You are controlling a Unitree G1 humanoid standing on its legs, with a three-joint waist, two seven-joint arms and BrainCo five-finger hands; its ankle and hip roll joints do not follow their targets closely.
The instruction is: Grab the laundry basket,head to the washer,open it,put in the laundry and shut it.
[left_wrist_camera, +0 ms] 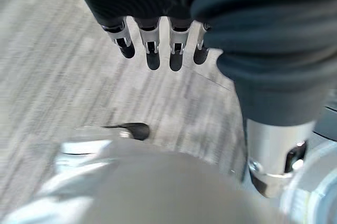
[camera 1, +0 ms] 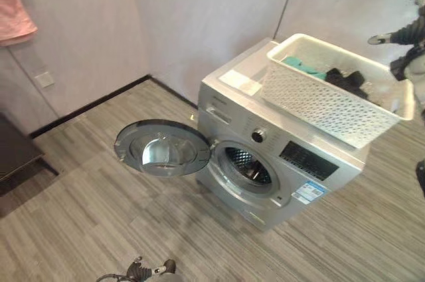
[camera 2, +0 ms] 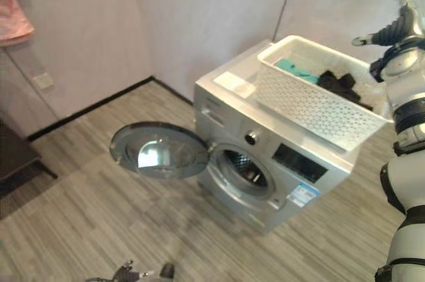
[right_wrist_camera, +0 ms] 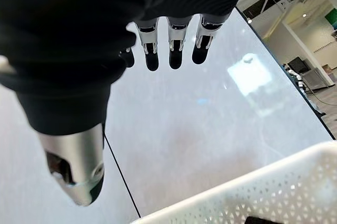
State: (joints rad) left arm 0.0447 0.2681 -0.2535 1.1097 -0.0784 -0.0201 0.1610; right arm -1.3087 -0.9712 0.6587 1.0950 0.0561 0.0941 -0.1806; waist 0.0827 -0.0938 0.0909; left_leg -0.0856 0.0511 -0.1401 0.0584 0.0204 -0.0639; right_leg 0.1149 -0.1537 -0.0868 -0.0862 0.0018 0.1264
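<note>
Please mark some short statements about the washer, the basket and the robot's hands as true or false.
1. The washer's round door is swung open. True.
2. The white laundry basket stands on the floor. False: it sits on top of the washer.
3. The basket holds a teal garment and a dark garment. True.
4. The right hand grips the basket's rim. False: it is raised beside the basket, fingers straight, holding nothing.
5. The left hand holds laundry. False: it hangs open over the floor.
</note>
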